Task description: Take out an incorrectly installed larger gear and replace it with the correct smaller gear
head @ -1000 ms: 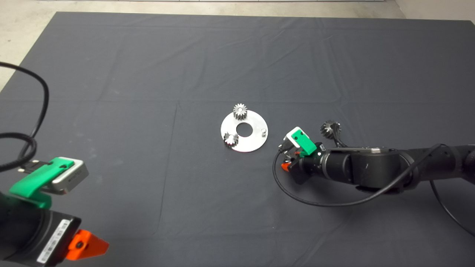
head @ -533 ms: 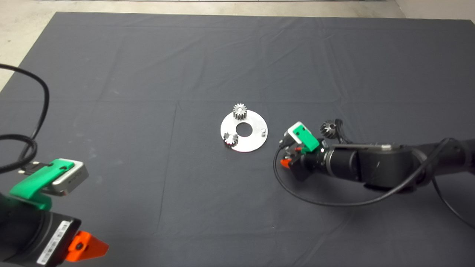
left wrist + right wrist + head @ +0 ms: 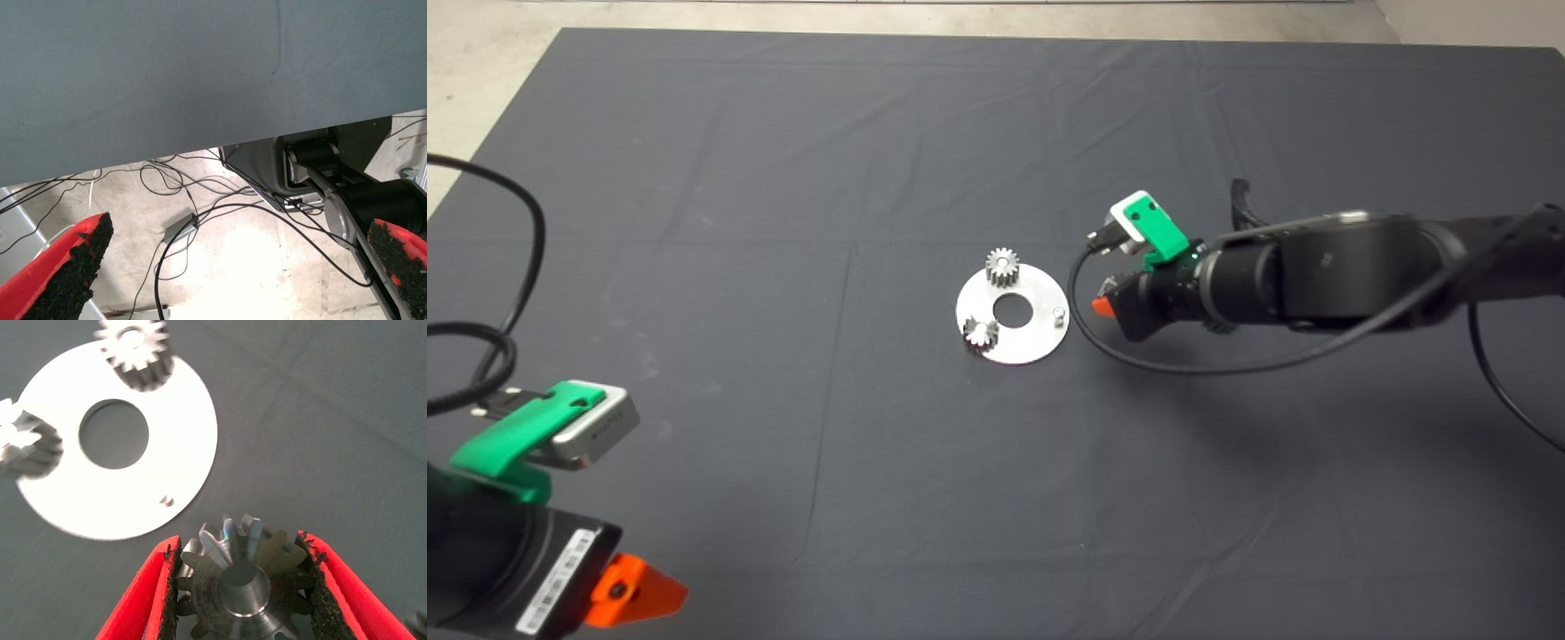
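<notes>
right end effector (image 3: 241, 587) clamps the smaller gear (image 3: 243, 583), toothed steel, near the flat round plate (image 3: 1012, 313); left end effector (image 3: 233, 267) parked, fingers wide.

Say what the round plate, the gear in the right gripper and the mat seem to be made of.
Round plate: probably bare metal, bright silver with glare.
Gear, clamped in the right gripper: likely steel, grey with shiny machined tooth faces.
Mat: seems cloth, dull dark grey with creases and fold lines.
</notes>
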You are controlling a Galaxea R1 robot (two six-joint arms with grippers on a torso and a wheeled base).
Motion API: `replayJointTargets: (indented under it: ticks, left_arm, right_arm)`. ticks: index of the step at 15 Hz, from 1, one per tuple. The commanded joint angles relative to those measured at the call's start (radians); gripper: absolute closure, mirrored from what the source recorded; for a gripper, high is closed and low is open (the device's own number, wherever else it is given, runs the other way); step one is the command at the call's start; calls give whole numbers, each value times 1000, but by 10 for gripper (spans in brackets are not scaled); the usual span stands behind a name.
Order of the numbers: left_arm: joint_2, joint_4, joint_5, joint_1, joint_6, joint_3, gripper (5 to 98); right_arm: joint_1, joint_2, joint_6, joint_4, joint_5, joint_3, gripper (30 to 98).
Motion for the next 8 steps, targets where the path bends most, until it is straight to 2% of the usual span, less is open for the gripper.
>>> replayJointTargets:
  ticks: [1,3,4,5,8]
  left_arm:
    - [-1,-19,2,-3,-1,18,54]
    - [-1,-19,4,-3,-1,18,54]
    - [-2,-19,4,-3,-1,18,54]
    - [-3,-19,4,-3,-1,18,54]
    - [-3,-19,4,-3,-1,18,54]
  right_arm:
    - [33,93,3,121,100,-146,863]
    - [31,147,-6,190,141,-273,864]
    - [33,152,-9,219,167,-295,863]
    - [33,154,-24,237,179,-296,864]
    - [33,167,-56,259,179,-298,863]
